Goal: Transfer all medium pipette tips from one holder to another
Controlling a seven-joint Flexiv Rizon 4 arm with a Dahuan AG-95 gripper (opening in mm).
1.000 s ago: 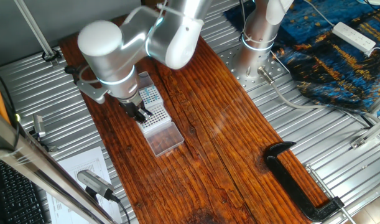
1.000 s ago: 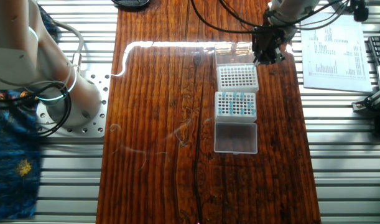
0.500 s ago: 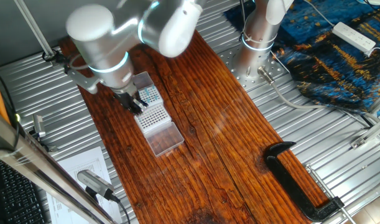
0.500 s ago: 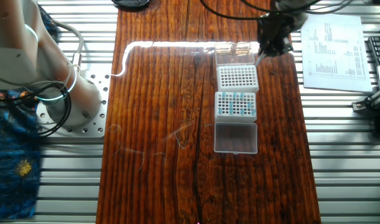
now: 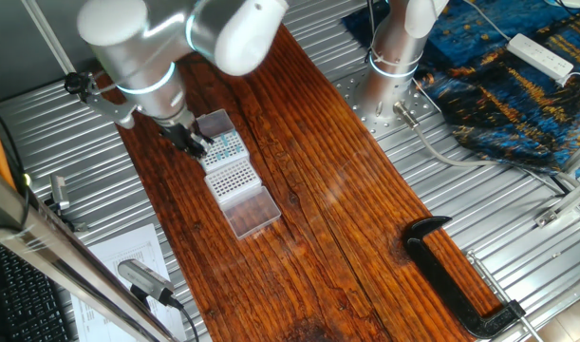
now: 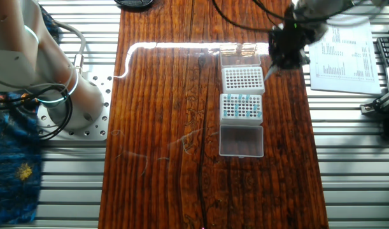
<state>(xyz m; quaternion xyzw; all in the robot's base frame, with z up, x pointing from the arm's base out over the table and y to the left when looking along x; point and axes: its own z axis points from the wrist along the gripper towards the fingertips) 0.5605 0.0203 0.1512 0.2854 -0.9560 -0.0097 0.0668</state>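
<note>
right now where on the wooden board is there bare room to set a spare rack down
Free: the broad strip of wooden board between the two tip racks and the robot base, and the stretch past the clear lid toward the black clamp. Crowded: the edge where the gripper hangs beside the racks.
</note>
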